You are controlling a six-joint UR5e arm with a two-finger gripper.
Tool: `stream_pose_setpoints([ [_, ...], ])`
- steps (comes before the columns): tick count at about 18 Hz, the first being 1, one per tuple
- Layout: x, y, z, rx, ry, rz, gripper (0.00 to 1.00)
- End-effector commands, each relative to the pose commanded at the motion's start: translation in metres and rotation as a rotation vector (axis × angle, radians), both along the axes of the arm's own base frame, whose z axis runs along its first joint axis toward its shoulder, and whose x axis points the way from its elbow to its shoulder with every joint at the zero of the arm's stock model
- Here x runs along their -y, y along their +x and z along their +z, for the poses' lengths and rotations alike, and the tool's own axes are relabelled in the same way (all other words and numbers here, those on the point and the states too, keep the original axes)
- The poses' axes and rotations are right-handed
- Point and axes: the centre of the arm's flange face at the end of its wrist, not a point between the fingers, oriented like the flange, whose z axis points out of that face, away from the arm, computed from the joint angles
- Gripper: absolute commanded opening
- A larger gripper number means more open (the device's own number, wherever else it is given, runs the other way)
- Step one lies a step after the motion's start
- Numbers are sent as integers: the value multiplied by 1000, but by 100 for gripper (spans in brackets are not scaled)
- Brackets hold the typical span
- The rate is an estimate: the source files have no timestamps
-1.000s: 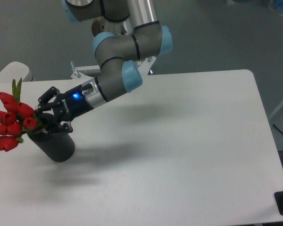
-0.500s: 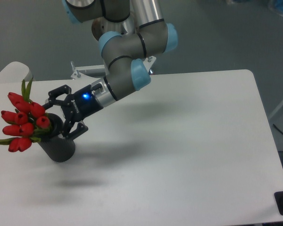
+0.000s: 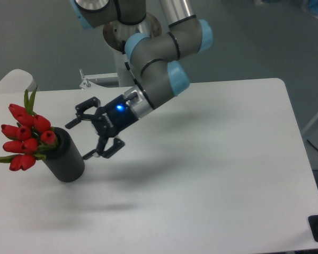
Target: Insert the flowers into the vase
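Note:
The flowers point(image 3: 24, 137), a bunch of red closed buds with green leaves, stand in the vase point(image 3: 67, 158), a dark grey cylinder tilted to the left at the table's left side. The buds lean out over the vase's left rim. My gripper point(image 3: 80, 139) is open and empty, a short way to the right of the vase's top, its fingers point(image 3: 86, 109) spread wide and apart from the flowers.
The white table point(image 3: 201, 174) runs to the right and front. A metal bracket point(image 3: 90, 80) sits at the table's back edge by the arm's base. A rounded white object point(image 3: 16, 79) is at the far left corner.
My gripper let go of the flowers, opened and drew back to the right, away from the vase. The flowers stay in the vase, settled slightly.

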Motion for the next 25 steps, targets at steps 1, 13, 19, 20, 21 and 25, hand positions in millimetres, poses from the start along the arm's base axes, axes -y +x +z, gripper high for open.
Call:
stream_pose_setpoints([
  [1,4,-9,3,-4,3,17,100],
  [13,25,-134,28,-262,-196,175,100],
  [19,22,-178,29,-425,-402,230,100],
  [20,21,-182,29,-440,-419,234,100],
  [21,20,-188,29,-448,-425,239,100],
  [25,19,-214,30,-493,-534,246,100],
])
